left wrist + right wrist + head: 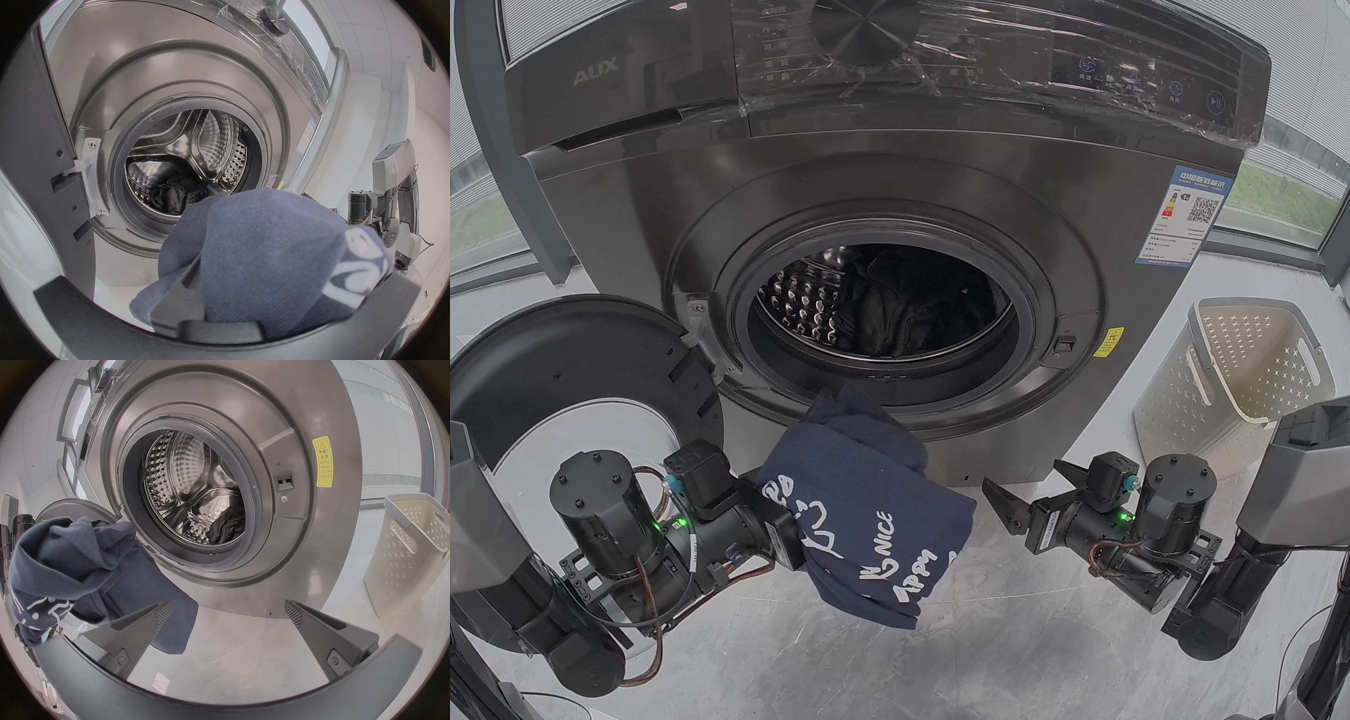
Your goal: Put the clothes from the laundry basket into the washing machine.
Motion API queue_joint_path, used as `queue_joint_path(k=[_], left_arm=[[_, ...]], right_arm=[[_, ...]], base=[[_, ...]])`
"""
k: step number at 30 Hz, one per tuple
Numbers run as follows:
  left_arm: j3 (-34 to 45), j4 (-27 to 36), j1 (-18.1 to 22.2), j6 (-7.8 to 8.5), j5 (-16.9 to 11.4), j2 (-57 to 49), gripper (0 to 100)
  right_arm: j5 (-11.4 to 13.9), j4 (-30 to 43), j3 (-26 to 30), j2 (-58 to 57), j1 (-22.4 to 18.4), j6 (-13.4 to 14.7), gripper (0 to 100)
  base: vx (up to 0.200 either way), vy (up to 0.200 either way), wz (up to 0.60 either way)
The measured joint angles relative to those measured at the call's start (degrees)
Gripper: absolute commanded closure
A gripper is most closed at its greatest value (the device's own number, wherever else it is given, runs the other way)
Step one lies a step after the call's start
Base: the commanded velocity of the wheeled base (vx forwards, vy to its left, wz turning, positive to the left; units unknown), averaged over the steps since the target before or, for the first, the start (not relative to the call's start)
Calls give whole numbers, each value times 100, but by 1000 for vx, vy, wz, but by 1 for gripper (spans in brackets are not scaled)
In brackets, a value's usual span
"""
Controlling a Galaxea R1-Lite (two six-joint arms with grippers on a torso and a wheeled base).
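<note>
Navy garment [862, 511] gripped by left hand [799, 536]; right hand [227, 606] wide open.

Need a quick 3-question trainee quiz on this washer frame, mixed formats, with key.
1. True or false: the navy blue cloth garment with white lettering hangs from the right tool.
2. What lies inside the dark grey front-loading washing machine? A nothing; B black clothing; C a white towel.
3. Fill in: the cream perforated plastic laundry basket sits on the floor at the robot's ____ of the machine.

Key
1. False: the left tool holds it; the right tool is open and holds nothing.
2. B
3. right
</note>
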Motion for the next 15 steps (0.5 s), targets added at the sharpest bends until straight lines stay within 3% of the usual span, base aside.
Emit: queue_joint_path(k=[7, 15], left_arm=[[11, 0, -28, 6, 5, 10, 100], [35, 0, -30, 2, 11, 12, 100]], right_arm=[[-1, 0, 9, 7, 6, 2, 0], [2, 0, 245, 63, 128, 7, 0]], base=[[200, 0, 0], [0, 0, 0]])
